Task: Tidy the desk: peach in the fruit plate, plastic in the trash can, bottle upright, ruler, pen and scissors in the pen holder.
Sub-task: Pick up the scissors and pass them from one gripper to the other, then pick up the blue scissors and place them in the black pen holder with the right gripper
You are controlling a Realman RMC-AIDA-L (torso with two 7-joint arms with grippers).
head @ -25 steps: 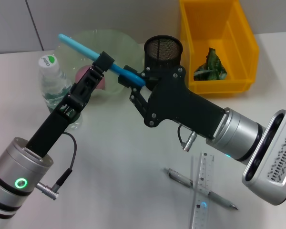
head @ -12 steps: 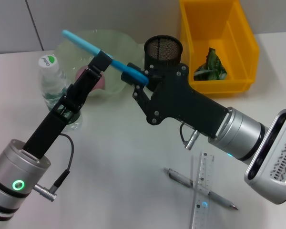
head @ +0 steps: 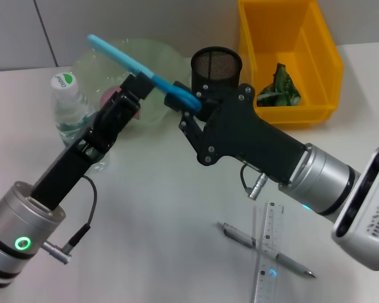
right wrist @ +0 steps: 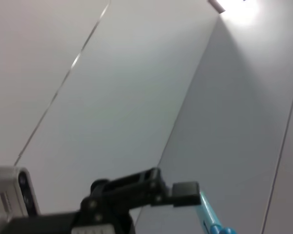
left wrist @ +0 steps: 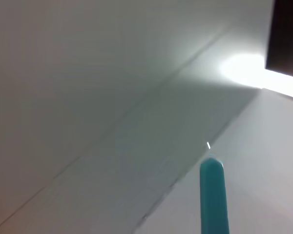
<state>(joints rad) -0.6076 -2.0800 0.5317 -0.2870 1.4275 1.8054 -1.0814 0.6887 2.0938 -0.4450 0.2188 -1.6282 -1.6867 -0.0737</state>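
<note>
The light blue scissors (head: pixel 123 58) hang tilted in the air over the fruit plate (head: pixel 158 60). My left gripper (head: pixel 142 79) is open at their middle. My right gripper (head: pixel 186 104) is shut on the handle end, just in front of the black mesh pen holder (head: pixel 216 66). The blade cover tip (left wrist: pixel 213 195) shows in the left wrist view. The right wrist view shows the left gripper (right wrist: pixel 178 187) at the scissors (right wrist: pixel 207 214). The pink peach (head: pixel 106 96) lies in the plate, mostly hidden by the left arm. The bottle (head: pixel 68 113) stands upright on the left.
The yellow trash can (head: pixel 316 57) at the back right holds green plastic (head: pixel 278 85). The pen (head: pixel 297 266) and the clear ruler (head: pixel 270 227) lie crossed on the desk (head: pixel 164 240) at the front right, below the right arm.
The right gripper and the scissors have shifted a little up and to the right together. The right gripper has come closer to the pen holder.
</note>
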